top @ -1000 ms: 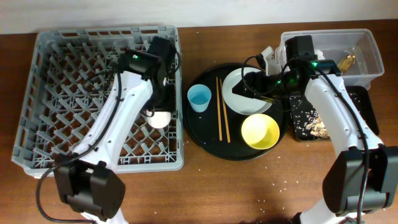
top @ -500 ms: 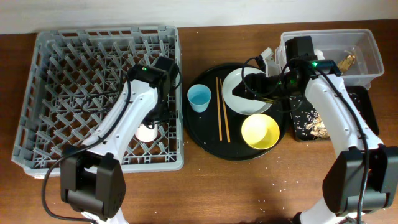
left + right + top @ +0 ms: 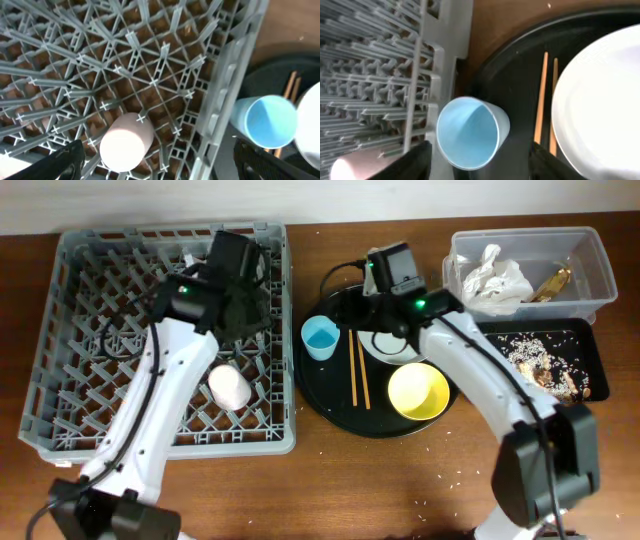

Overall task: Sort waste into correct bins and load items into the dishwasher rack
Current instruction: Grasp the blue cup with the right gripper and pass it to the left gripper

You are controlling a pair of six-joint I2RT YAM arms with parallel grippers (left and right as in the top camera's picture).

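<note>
Both arms have shifted: the left arm [image 3: 168, 370] has drawn back toward the far side of the rack [image 3: 70, 300], leaving the pink cup [image 3: 229, 385] resting among the pegs. The right arm [image 3: 458, 355] has swung left over the round tray [image 3: 330, 405]. Both sets of jaws are spread and empty. The blue cup [image 3: 468, 132] stands mouth up at the tray's left edge, just beside the rack wall. It sits between the right jaws, slightly left of centre, so I judge the right arm better placed.
</note>
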